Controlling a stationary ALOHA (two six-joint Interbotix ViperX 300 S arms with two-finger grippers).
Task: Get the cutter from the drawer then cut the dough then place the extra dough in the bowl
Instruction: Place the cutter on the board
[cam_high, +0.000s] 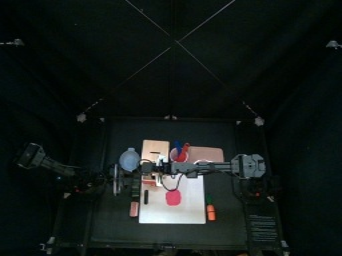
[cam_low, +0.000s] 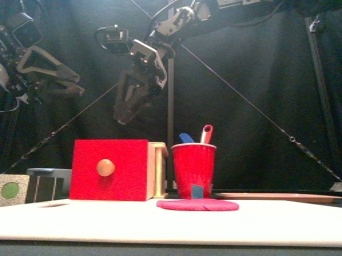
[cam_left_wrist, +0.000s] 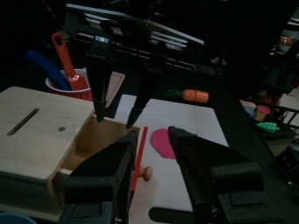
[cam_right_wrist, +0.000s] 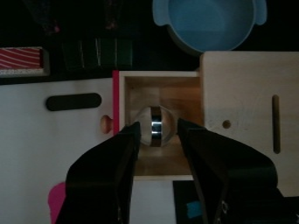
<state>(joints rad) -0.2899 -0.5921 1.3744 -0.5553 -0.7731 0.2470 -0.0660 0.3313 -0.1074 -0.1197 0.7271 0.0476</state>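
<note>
The pale wooden box (cam_left_wrist: 33, 131) has its red drawer front (cam_left_wrist: 140, 153) pulled out, so the drawer (cam_right_wrist: 158, 96) stands open. Inside it lies the round metal cutter (cam_right_wrist: 156, 125). My right gripper (cam_right_wrist: 158, 131) hangs open just above the drawer, one jaw on each side of the cutter, not closed on it. From the left wrist view the same right gripper (cam_left_wrist: 117, 116) points down into the drawer mouth. My left gripper (cam_left_wrist: 149, 138) is open beside the drawer front and its knob (cam_left_wrist: 146, 173). Pink dough (cam_high: 171, 198) lies flat on the white board (cam_high: 194, 190).
The blue-grey bowl (cam_right_wrist: 211, 22) sits beside the box, at the left in the top view (cam_high: 130, 157). A red cup (cam_low: 194, 170) with a blue and a red knife stands right of the box. Small orange toys (cam_high: 210, 212) lie near the board's front.
</note>
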